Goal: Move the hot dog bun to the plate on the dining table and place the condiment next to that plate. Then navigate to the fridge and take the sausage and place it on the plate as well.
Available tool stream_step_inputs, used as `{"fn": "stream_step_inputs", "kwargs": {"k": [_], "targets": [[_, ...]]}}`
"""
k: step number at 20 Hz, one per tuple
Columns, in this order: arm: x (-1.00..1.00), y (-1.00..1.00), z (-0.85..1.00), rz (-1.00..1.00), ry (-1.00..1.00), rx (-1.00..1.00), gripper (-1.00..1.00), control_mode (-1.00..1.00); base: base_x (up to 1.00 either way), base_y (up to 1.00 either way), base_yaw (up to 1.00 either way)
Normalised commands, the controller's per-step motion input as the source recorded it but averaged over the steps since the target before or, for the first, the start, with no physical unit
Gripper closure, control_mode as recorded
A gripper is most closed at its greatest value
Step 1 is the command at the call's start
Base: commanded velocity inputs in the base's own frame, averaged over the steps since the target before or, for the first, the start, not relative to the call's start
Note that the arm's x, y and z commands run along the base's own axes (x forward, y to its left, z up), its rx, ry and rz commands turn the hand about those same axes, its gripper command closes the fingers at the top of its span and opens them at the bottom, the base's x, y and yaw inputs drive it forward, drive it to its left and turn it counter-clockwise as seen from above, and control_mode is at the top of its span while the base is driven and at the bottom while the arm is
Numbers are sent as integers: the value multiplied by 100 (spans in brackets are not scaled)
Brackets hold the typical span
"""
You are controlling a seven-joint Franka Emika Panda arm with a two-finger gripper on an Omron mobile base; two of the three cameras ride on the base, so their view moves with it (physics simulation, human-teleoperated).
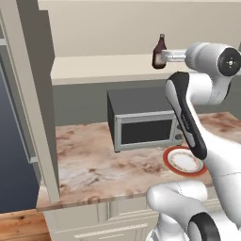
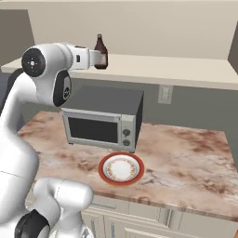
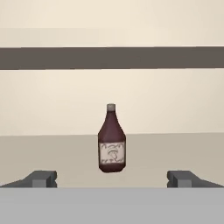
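Note:
The condiment, a dark brown bottle with a pale label, stands upright on a high beige shelf. My gripper is open and level with the bottle's middle, and its fingertips are spread wide on either side, short of it. From the base cameras, the condiment sits just beyond the end of my outstretched hand. Nothing is held. The fridge shows as a dark grey front at the far left. The hot dog bun, the plate, the dining table and the sausage are out of view.
Below the shelf, a grey microwave stands on a marbled counter with cream cabinets. A red-rimmed white plate lies in front of it. A cream panel stands between the counter and the fridge.

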Motion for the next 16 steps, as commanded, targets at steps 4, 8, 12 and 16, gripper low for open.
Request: {"fn": "stream_step_inputs", "kwargs": {"k": [4, 8, 12, 16], "targets": [[59, 0, 1, 1, 0, 0, -100, -100, 0, 0, 0], [49, -3, 0, 0, -12, 0, -100, -100, 0, 0, 0], [40, -1, 0, 0, -18, 0, -100, -100, 0, 0, 0], [34, 0, 0, 0, -6, 0, -100, -100, 0, 0, 0]]}}
